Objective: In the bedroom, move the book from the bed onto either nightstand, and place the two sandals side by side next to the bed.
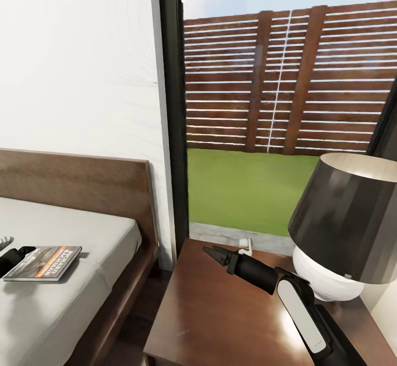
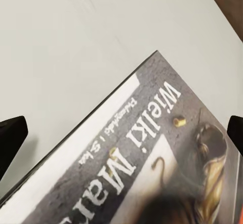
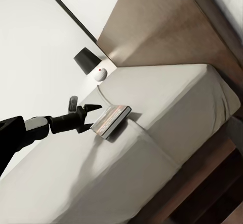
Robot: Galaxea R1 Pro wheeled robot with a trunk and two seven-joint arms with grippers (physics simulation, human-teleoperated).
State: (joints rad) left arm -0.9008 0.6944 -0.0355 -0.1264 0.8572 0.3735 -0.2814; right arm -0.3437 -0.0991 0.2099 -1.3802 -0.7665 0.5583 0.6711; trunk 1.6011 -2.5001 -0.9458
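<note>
Left hand open astride the book (on the bed); right hand's opening unclear.

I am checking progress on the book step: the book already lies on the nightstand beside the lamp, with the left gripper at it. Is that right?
Not quite. The book lies on the bed's grey mattress, not on the nightstand; the head view shows it. The nightstand carries the lamp. The rest holds: the left gripper is at the book, its fingers open on either side of it.
</note>
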